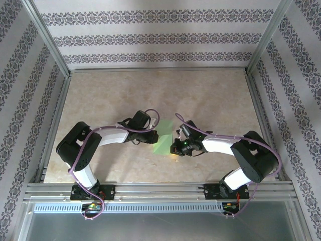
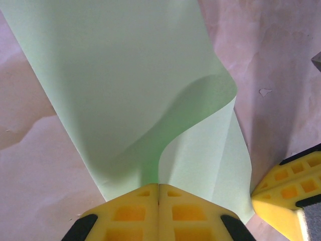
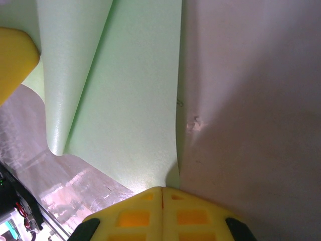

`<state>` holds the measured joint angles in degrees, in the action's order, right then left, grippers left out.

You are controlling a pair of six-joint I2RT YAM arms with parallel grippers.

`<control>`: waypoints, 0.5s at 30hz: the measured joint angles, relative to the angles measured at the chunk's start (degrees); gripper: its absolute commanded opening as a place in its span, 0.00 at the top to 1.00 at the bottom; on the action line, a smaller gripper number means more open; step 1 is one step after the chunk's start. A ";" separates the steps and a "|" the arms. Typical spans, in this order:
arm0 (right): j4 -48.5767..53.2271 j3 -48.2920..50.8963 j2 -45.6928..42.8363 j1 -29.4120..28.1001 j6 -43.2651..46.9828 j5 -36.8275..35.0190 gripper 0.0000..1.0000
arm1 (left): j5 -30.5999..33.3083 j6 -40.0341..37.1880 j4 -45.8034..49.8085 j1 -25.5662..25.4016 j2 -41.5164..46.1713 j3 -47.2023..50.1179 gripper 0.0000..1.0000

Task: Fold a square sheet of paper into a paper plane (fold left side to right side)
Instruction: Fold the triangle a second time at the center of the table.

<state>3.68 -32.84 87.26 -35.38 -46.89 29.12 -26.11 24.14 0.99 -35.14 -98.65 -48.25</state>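
Beige mottled tabletop (image 1: 200,95), striped patterned walls around. Nearest, two arms reaching inward: left arm (image 1: 95,143), right arm (image 1: 241,150). Two grippers, left gripper (image 2: 158,193) and right gripper (image 3: 162,196), each with yellow fingers pressed together, clamped on an edge of one green sheet (image 1: 161,141). Sheet at table centre, between both grippers, partly curled over itself.

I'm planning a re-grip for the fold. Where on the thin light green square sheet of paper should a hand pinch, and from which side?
Probably the raised, curling edge of the light green square sheet of paper, from its left side, where the left hand is shut on it. The sheet curls up off the beige tabletop, between the two grippers.
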 measured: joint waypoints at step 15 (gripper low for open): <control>0.15 -0.04 0.02 0.00 0.39 0.00 1.00 | 0.00 -0.42 -0.13 0.00 -1.20 -0.79 0.94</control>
<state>3.84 -32.88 87.29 -35.38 -46.50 29.12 -26.11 23.73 0.86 -35.14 -99.85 -49.04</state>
